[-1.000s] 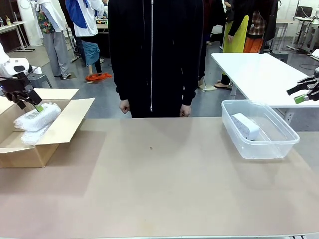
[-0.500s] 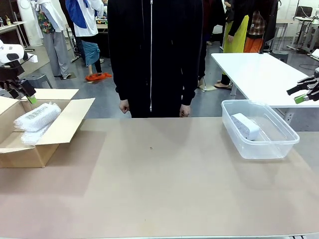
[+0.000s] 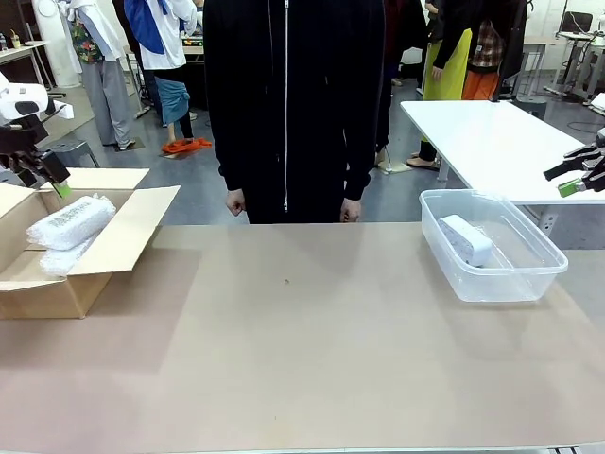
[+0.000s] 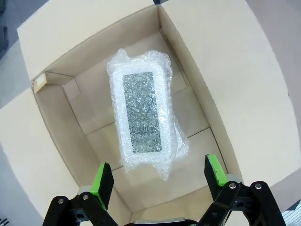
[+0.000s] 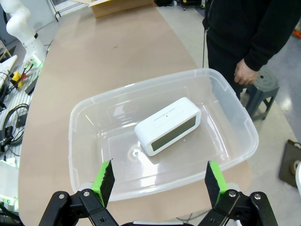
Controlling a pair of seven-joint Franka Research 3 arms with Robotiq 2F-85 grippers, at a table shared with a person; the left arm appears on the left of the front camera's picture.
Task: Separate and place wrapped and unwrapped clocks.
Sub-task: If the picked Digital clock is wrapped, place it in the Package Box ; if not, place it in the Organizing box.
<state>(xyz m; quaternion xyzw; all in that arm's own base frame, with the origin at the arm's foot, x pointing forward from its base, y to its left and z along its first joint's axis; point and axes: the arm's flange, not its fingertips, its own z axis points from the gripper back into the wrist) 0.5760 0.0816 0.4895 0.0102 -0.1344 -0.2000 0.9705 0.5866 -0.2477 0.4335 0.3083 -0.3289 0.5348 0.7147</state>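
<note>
- Sorting looks finished: bubble-wrapped clocks [image 4: 139, 113] lie in the cardboard box [image 4: 244, 84], the bare clock [image 5: 168, 125] in the clear tub [image 5: 235, 113].
- My left gripper [image 4: 159, 178] and right gripper [image 5: 160, 180] both hang spread and empty; next I'd just retract.

Front faces across table [image 3: 312, 340]; wrists look down into containers

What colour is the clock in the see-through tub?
White, with a grey face. The clock in the tub shows best in the right wrist view.

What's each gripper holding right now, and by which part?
Nothing. The left gripper hangs open above the bubble-wrapped white clocks in the cardboard box; the right gripper is open beside the tub with the bare white clock.
</note>
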